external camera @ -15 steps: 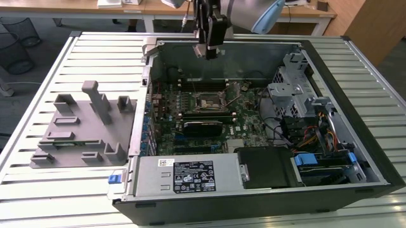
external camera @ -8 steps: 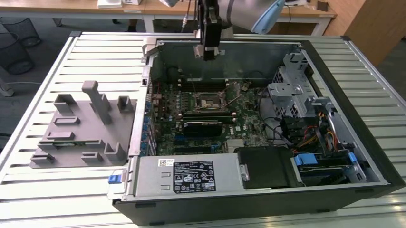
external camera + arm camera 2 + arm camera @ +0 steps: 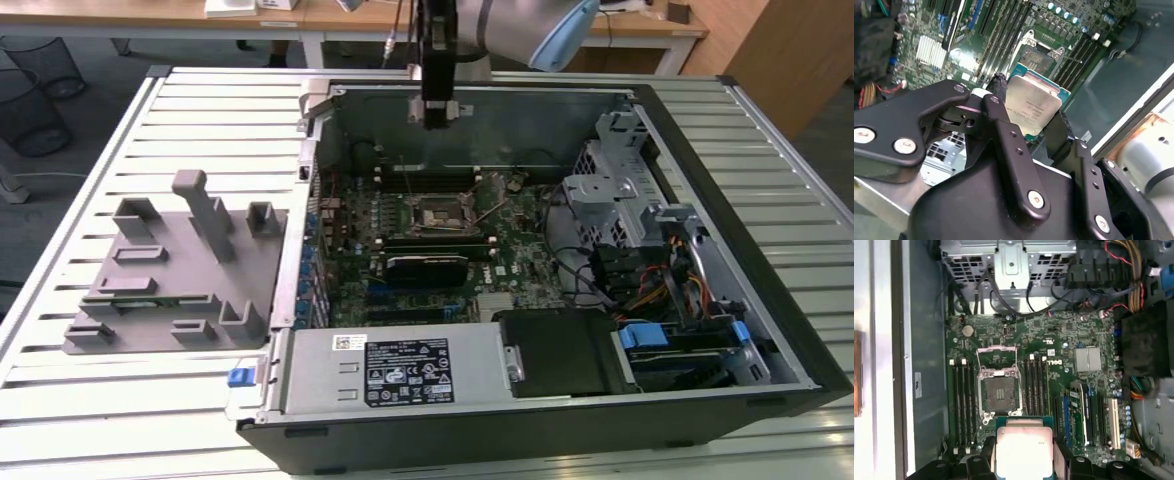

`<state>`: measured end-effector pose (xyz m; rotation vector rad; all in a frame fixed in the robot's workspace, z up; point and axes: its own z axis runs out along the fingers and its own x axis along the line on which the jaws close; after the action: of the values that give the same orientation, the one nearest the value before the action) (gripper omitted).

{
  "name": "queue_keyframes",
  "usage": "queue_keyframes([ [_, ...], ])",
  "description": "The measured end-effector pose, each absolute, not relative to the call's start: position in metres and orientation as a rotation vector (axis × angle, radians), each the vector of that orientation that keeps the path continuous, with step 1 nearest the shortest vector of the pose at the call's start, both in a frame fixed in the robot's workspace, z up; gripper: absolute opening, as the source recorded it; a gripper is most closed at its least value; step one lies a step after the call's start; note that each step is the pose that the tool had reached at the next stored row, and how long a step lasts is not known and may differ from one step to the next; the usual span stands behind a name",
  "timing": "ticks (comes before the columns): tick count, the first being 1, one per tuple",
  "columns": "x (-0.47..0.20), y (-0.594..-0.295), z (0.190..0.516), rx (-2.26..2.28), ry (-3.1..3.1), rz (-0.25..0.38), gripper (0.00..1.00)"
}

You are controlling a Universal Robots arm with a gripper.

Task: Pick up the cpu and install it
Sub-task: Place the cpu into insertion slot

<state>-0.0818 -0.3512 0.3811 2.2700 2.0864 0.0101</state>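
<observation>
The cpu [image 3: 1033, 106], a flat square chip with a pale silvery top on a green edge, sits between the black fingers [image 3: 1000, 85] of my gripper [image 3: 1030, 104], which is shut on its two sides. In the first wrist view the cpu [image 3: 1023, 446] hangs above the motherboard, a short way from the open socket [image 3: 998, 392] with its metal frame raised. The exterior view has my gripper [image 3: 439, 114] high over the back of the open computer case, above the socket [image 3: 441, 212].
Memory slots [image 3: 963, 405] flank the socket. A power supply [image 3: 394, 372], a black drive cage [image 3: 567, 352] and cable bundles [image 3: 641, 275] fill the case's near and right parts. A grey fixture block [image 3: 174, 265] stands on the slatted table [image 3: 120, 400] at the exterior view's left.
</observation>
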Motion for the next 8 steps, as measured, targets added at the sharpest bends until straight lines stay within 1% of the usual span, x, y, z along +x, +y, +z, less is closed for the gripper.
queue_keyframes([
  [8, -0.0804, -0.3497, 0.3761, 2.273, 2.097, 0.021, 0.54],
])
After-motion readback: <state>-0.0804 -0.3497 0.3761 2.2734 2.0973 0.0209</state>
